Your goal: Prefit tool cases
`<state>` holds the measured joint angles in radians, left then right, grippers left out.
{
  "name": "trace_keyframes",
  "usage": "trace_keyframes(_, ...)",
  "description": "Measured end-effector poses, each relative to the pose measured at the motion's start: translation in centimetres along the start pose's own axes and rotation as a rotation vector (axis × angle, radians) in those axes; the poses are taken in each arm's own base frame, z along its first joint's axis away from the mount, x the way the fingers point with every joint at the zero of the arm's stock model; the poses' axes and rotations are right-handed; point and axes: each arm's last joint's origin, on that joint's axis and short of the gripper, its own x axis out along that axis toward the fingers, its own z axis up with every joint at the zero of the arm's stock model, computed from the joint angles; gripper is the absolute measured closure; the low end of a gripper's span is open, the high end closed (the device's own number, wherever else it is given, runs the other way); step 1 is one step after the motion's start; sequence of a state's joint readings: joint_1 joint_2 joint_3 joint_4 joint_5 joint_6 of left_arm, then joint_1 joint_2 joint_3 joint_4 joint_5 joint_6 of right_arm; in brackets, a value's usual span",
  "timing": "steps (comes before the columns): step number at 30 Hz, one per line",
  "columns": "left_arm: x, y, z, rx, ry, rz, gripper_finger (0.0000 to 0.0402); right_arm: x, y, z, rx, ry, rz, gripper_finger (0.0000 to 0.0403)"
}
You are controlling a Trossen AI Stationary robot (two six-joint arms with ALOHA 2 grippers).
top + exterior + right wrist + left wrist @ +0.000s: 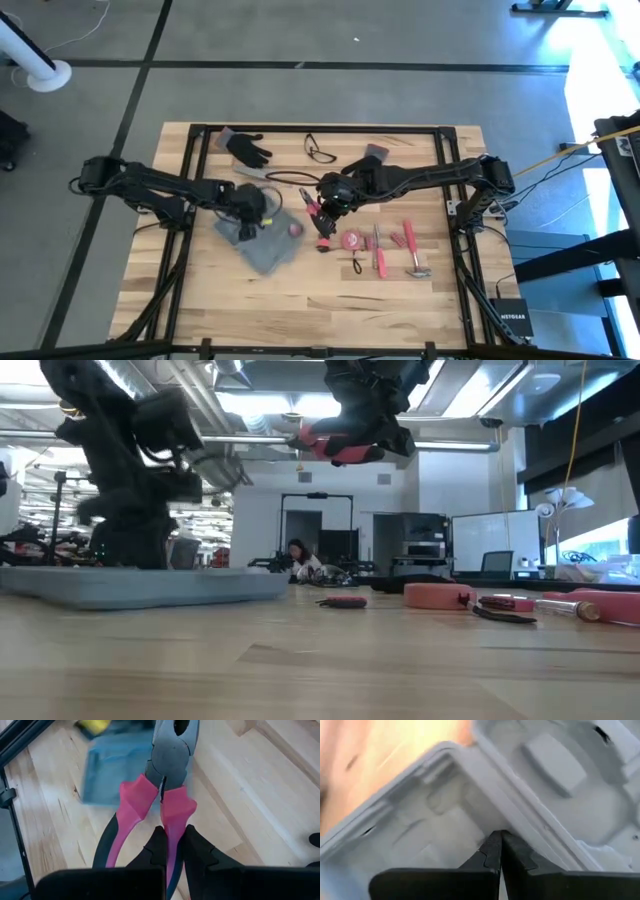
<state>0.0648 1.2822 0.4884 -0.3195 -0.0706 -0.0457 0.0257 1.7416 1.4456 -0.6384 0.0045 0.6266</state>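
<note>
The open blue-grey tool case (262, 236) lies flat on the wooden table (300, 300), left of centre, its moulded recesses facing up. The left gripper (250, 212) is down on the case, its two dark fingers (492, 851) pressed together with nothing between them, their tips at the ridge that runs between two recessed sections. The right gripper (325, 203) hangs above the table just right of the case, its fingers clamped on one pink-and-black handle of a pair of pliers (161, 780); the grey steel head of the pliers points away from the wrist toward the case. In the low view the pliers are well clear of the tabletop. More pink-handled tools lie on the table to the right of the case, among them a pink tape (351, 240) measure and a hammer (412, 252). A black glove (245, 148) and a pair of safety glasses (319, 150) rest near the table's far edge. Beyond the table, a person (298, 558) is at a desk in the room.
</note>
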Motion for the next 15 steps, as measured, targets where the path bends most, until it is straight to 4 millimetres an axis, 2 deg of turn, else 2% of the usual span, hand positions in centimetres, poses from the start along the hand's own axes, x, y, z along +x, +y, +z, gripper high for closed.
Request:
trace_keyframes(3,-0.8,-1.2,1.1,0.096,-0.035,0.011,0.0401,0.0,0.0,0.0,0.002,-0.007,-0.009,0.0377)
trace_keyframes(7,-3.3,-1.4,3.3,-0.043,-0.106,0.042,0.0402,0.0,0.0,0.1,0.004,-0.010,-0.009,0.0377)
trace_keyframes(11,-5.7,-1.5,3.8,-0.301,-0.123,0.017,0.0402,0.0,-0.1,0.1,0.006,-0.012,-0.008,0.0377)
trace_keyframes(15,-6.3,-2.3,2.0,-0.715,0.046,-0.041,0.0401,0.0,-0.3,0.3,0.013,-0.016,-0.013,0.0377)
